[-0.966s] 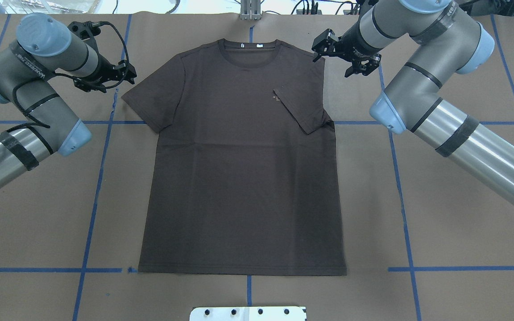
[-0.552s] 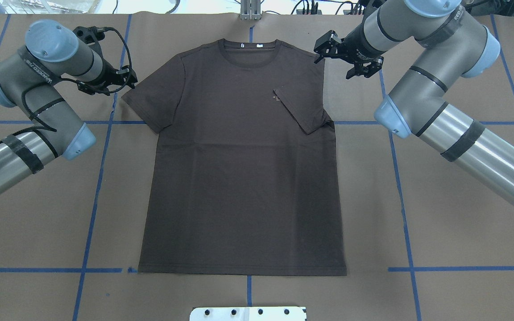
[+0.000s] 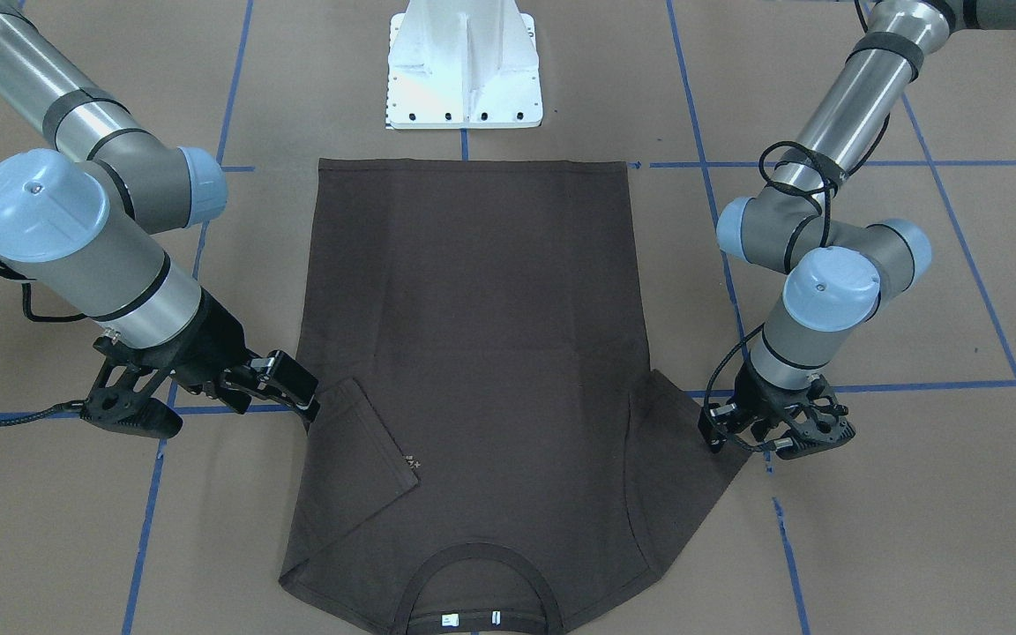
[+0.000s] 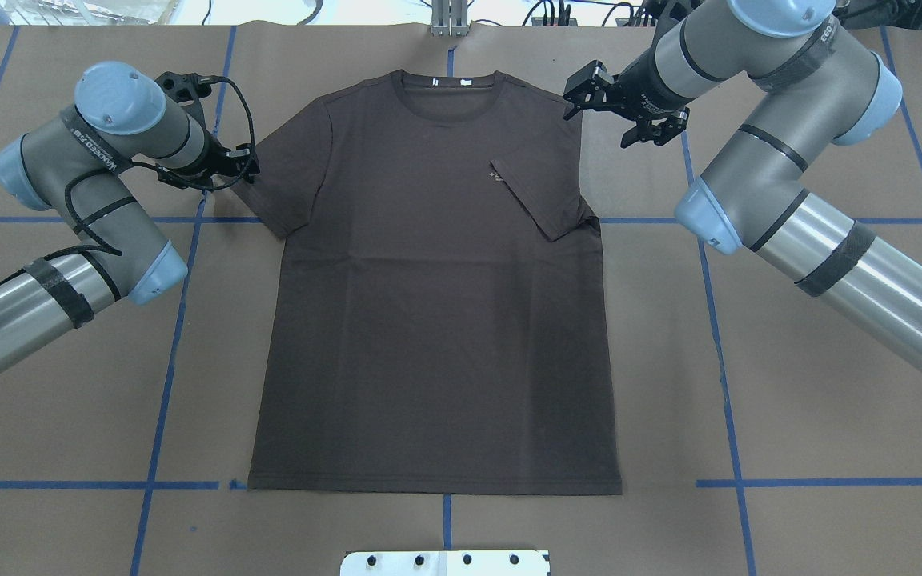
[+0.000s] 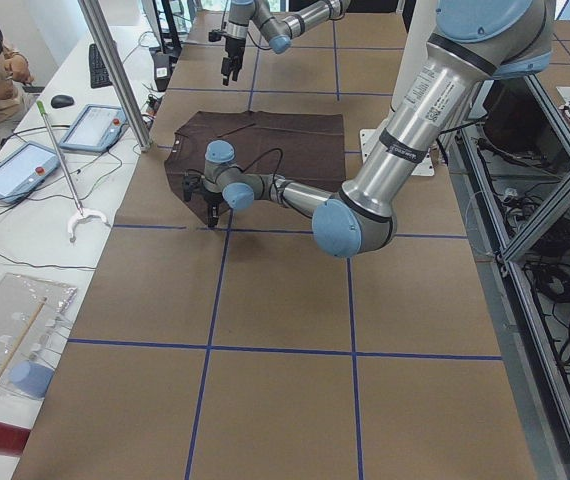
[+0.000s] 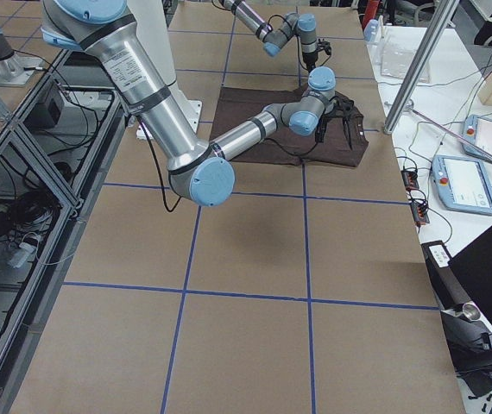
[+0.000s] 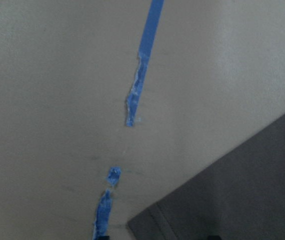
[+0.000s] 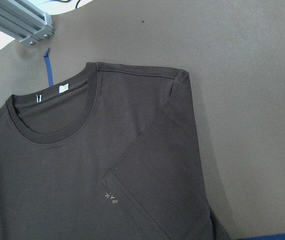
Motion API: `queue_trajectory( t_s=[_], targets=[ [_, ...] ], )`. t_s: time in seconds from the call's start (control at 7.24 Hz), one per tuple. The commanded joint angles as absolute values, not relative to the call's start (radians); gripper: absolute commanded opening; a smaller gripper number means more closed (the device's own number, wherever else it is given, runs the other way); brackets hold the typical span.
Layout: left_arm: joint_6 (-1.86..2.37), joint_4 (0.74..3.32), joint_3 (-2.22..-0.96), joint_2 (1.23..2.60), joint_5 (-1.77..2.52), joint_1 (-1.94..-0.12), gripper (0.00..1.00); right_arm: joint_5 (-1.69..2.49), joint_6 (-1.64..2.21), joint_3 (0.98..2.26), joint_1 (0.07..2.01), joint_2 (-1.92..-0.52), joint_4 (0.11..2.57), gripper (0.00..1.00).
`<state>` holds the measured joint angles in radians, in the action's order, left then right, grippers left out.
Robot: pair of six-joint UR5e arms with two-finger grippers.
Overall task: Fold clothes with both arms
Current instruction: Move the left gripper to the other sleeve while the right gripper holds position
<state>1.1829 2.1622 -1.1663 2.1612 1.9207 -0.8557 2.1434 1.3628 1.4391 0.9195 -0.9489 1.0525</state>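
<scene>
Reaching in from the left of the overhead view, the left gripper point(image 4: 241, 170) hung low at the corner of the outspread sleeve point(image 4: 281, 192), its fingers apart and empty. Its wrist camera showed that corner just between the fingertips.

At centre, the dark brown T-shirt point(image 4: 429, 336) lay flat and face up on the brown table point(image 4: 69, 384), crossed by blue tape lines point(image 4: 161, 400). Its collar point(image 4: 446, 102) was at the far edge and its hem nearest the robot.

On the right, the folded sleeve point(image 4: 545, 196) lay turned in across the chest. The right gripper point(image 4: 599, 124) hovered beside that shoulder, its fingers wide apart and holding nothing.

The cloth looked thin, light and limp, so it would likely sag and crease once lifted. It offered no stiffness to push against. The stitched sleeve cuff and the shoulder seam seemed the firmest places to pinch. A finger would probably have to slide under the edge to catch a single layer.
</scene>
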Motion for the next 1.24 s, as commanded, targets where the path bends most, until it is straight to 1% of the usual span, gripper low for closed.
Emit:
queue_trajectory(
  t_s=[0.0,0.28,0.83,1.1],
  targets=[
    [1.178,2.160,-1.166,2.171,1.921,-0.859,0.00,2.143,1.364,1.468,0.914,-0.969,1.052,1.00],
    [1.177,2.155,-1.166,2.192,1.922,-0.865,0.00,2.143,1.353,1.462,0.914,-0.983,1.052,1.00],
    [1.209,2.149,-1.167,2.305,1.925,-0.856,0.00,2.146,1.350,1.468,0.920,-1.008,1.022,1.00],
    [1.244,2.148,-1.079,2.388,1.921,-0.824,0.00,2.143,1.350,1.468,0.920,-1.011,1.022,1.00]
  ],
)
